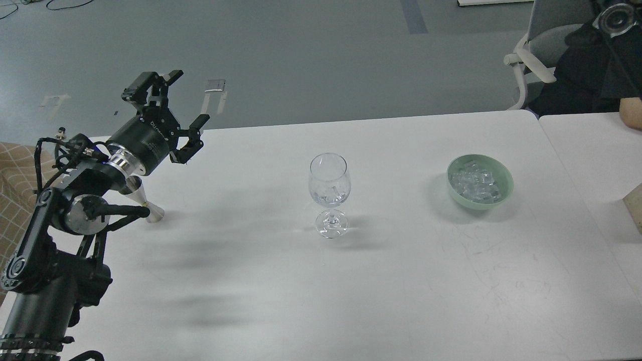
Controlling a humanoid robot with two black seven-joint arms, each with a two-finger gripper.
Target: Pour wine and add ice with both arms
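A clear wine glass (328, 183) stands upright at the table's middle with a few ice cubes in its bowl. A pale green bowl (505, 173) to its right holds a heap of clear ice (474, 183). My left gripper (188, 100) is open and empty, raised above the table's far left edge, well left of the glass. A small metal jigger (148, 203) stands under my left arm, partly hidden by it. Of my right arm only a silver joint disc (614, 15) shows at the top right corner; its gripper is out of view.
A white table (351, 281) bears everything; a second table (592, 145) adjoins it on the right. A beige block (633, 215) sits at the right edge. A grey chair (539, 50) and a dark-clothed person are behind the far right corner.
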